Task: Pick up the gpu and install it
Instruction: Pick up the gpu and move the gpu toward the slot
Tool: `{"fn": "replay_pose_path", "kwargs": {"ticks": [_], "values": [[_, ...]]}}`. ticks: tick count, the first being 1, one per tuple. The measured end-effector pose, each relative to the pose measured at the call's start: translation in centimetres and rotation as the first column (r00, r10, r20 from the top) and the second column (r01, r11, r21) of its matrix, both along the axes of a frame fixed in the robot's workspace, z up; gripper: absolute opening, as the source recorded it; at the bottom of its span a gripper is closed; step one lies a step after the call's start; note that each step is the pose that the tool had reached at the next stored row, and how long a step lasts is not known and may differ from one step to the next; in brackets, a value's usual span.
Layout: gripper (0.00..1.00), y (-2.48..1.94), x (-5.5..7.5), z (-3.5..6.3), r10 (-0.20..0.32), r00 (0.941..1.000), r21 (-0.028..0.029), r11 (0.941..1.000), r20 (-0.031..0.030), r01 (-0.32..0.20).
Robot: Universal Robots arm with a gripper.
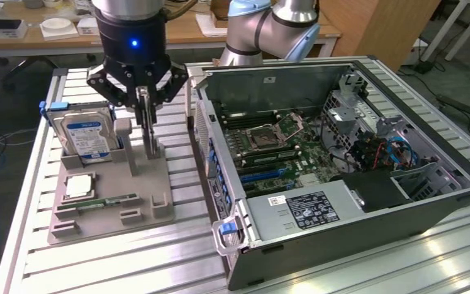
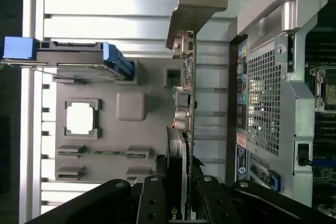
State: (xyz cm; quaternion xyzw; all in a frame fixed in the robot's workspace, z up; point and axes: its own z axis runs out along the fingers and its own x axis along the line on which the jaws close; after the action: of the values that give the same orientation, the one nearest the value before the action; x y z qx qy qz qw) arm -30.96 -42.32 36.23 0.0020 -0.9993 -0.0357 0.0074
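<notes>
Here we are over the workbench, and the gripper [image 1: 142, 107] has its jaws clamped on the gpu [image 1: 147, 138], 1 finger on each flat side. The card hangs edge-down and upright, a thin dark sliver in the exterior view. Its lower end sits right at the upright slot of the grey holder [image 1: 112, 220]; whether it is clear of that slot, I cannot tell.

From the wrist view, the gpu [image 2: 188, 93] is edge-on and runs straight out from the gripper [image 2: 185, 182], green board on 1 side. Its silver bracket [image 2: 195, 3] is at the far end, over the slatted metal table [image 2: 105, 3].

In the exterior view, the hard drive [image 1: 88, 136] stands upright in the holder at 8 o'clock from the gripper, blue-and-white label facing us. At 7 o'clock, lower on the holder, lies a square processor chip [image 1: 80, 185]. Just below it, a narrow green memory stick [image 1: 108, 201] stands on its long edge. The wrist view shows the same 3: hard drive [image 2: 68, 59], processor chip [image 2: 80, 118] and memory stick [image 2: 100, 152], all seated on the grey holder [image 2: 147, 135].

At 3 o'clock from the gripper, the open computer case [image 1: 357, 245] lies on its side on the table [image 1: 137, 257], with the motherboard [image 1: 284, 147] exposed. The case's perforated rear panel [image 2: 262, 103] sits just beside the held card, apart from it.
</notes>
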Motion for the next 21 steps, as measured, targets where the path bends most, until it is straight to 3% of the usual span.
{"fn": "replay_pose_path", "kwargs": {"ticks": [4, 21], "values": [[0.27, 0.0, 0.0, 1.22, 0.0, 1.0, 0.008, 1.0, 0.0001, 0.0], [0.27, 0.0, 0.0, 6.75, 0.0, 1.0, 0.0263, 0.9997, 0.0, 0.0]]}}
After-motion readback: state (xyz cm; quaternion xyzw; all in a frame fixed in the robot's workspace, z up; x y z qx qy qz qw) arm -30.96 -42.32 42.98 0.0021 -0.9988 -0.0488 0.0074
